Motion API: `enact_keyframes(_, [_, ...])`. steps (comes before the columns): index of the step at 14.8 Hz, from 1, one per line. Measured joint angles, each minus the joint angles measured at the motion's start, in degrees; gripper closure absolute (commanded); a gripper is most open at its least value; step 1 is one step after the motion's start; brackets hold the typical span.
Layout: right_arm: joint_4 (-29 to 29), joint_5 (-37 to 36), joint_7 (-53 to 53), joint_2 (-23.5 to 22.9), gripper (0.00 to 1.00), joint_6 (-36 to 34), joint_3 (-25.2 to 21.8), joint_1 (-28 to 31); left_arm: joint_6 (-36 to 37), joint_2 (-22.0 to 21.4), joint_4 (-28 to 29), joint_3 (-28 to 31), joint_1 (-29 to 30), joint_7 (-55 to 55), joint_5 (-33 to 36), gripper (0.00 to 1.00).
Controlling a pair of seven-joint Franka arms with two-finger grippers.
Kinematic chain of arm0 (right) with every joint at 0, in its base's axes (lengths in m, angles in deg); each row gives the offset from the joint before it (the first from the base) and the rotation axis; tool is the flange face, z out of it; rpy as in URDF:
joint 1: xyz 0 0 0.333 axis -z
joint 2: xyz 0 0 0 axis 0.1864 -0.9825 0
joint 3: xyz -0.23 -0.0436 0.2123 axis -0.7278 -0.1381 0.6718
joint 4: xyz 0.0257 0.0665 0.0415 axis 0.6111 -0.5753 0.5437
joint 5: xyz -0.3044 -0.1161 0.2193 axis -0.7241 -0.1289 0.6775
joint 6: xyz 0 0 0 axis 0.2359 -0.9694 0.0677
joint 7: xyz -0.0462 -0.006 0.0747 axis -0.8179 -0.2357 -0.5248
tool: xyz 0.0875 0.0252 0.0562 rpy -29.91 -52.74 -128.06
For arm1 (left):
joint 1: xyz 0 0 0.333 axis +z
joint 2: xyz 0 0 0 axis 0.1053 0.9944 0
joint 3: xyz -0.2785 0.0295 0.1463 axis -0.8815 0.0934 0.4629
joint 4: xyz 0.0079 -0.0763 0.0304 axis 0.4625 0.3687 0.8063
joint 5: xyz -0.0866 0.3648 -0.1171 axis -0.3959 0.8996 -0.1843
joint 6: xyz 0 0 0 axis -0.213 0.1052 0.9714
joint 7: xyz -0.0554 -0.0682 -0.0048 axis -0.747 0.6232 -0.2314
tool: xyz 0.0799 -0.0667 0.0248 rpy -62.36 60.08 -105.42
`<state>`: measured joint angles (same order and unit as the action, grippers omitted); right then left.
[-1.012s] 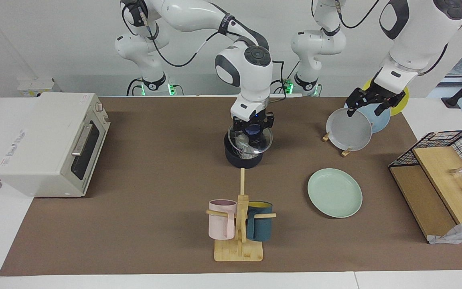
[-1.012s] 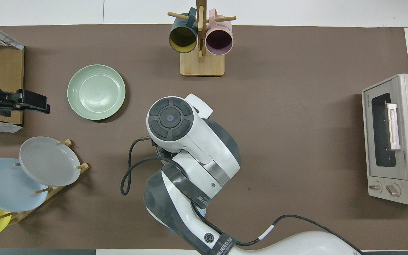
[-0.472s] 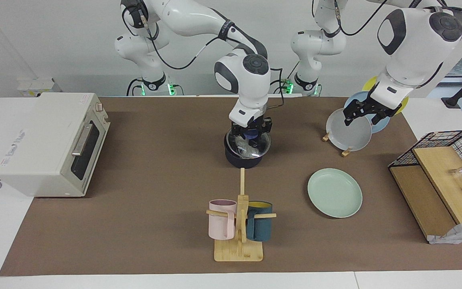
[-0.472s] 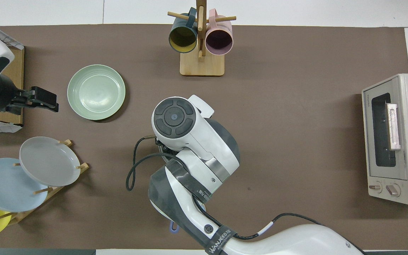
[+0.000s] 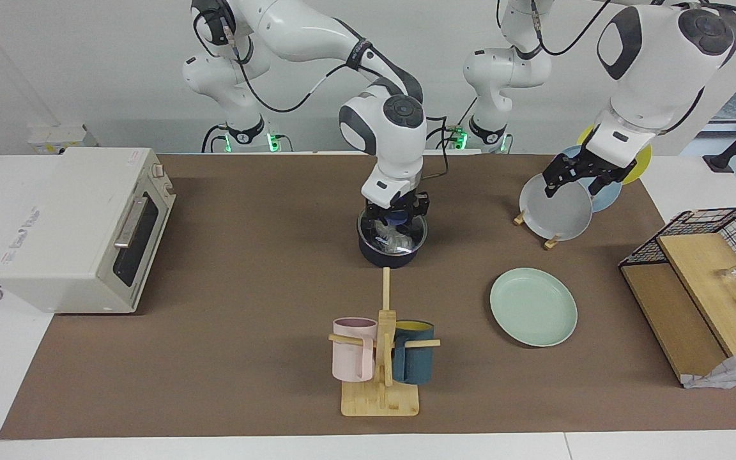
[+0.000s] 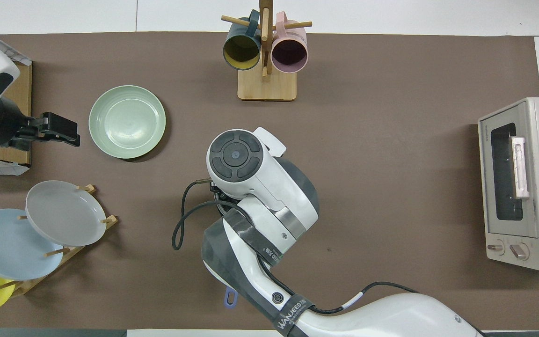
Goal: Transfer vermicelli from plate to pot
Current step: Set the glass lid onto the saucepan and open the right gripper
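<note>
**desk:** while the right gripper [image 5: 396, 216] sits low over the pot [image 5: 388, 252], what does it have hold of?

**photographer:** it is pinched shut on the knob of a clear glass lid [image 5: 393, 233], which lies at the pot's mouth, seemingly to cover what is inside. whether the lid is fully seated i cannot tell.

**desk:** and the vermicelli?

**photographer:** whitish, cloudy bundles [image 5: 391, 239] show through the glass, inside the pot. the mint-green plate [image 5: 533, 307] lies bare, toward the left arm's end of the table and farther from the robots than the pot. so the transfer looks done, with capping as the closing step.

**desk:** the other arm?

**photographer:** the left gripper [image 5: 580, 175] waits in the air with fingers spread and nothing between them, over the plate rack [image 5: 551, 241] holding the grey plate [image 5: 556, 209], clear of the work at the pot.

**desk:** from above?

**photographer:** the right arm hides the pot; only the tip of its blue handle [image 6: 230, 297] pokes out, pointing toward the robots. the mug stand [image 5: 380, 377] stands well apart.
</note>
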<state>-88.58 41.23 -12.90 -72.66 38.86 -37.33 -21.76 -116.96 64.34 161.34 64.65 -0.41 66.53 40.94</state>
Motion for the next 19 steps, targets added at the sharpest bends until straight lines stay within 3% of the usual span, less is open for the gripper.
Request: enact_keyframes(19, [-1.27, 2.14, -0.02, 0.13, 0.41, 1.57, 0.01, -0.01, 0.94, -1.35, 0.00, -0.13, 0.91, 0.18, 0.00, 0.00])
